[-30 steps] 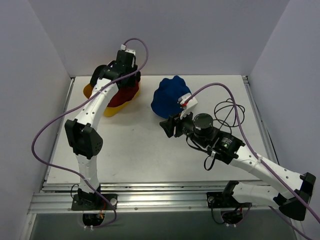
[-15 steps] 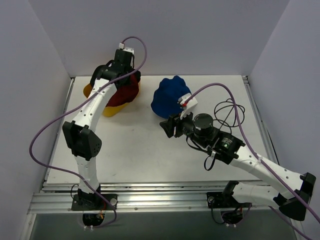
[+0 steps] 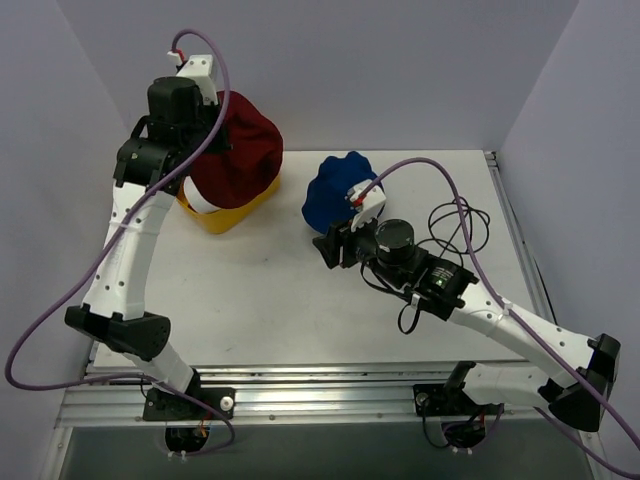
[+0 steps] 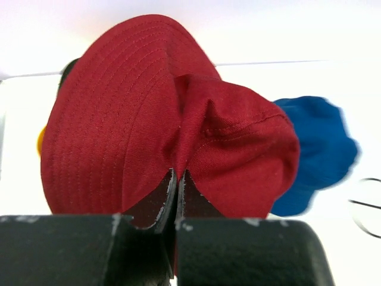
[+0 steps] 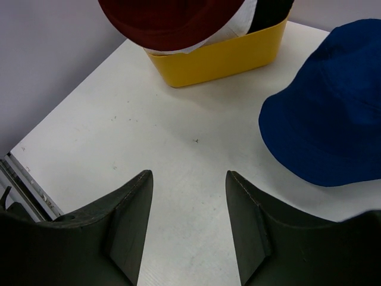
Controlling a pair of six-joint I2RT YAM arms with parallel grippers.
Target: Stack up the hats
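Observation:
My left gripper (image 4: 177, 174) is shut on a pinched fold of the maroon bucket hat (image 4: 125, 125), which hangs raised above the yellow basket (image 3: 218, 217). In the top view the maroon hat (image 3: 243, 147) covers most of the basket. Under it, inside the basket, lie a white hat (image 5: 233, 31) and a black cap (image 5: 269, 13). The blue bucket hat (image 3: 335, 188) rests on the table at centre back. My right gripper (image 5: 187, 179) stands open over bare table just in front of the blue hat (image 5: 327, 113), holding nothing.
The yellow basket (image 5: 217, 58) stands at the table's back left, near the left wall. Black cables (image 3: 462, 225) loop on the table to the right of the right arm. Grey walls enclose three sides.
My left gripper has shut on the maroon hat and the left arm has swung up and left, lifting the hat out of the basket. The right arm has shifted slightly left.

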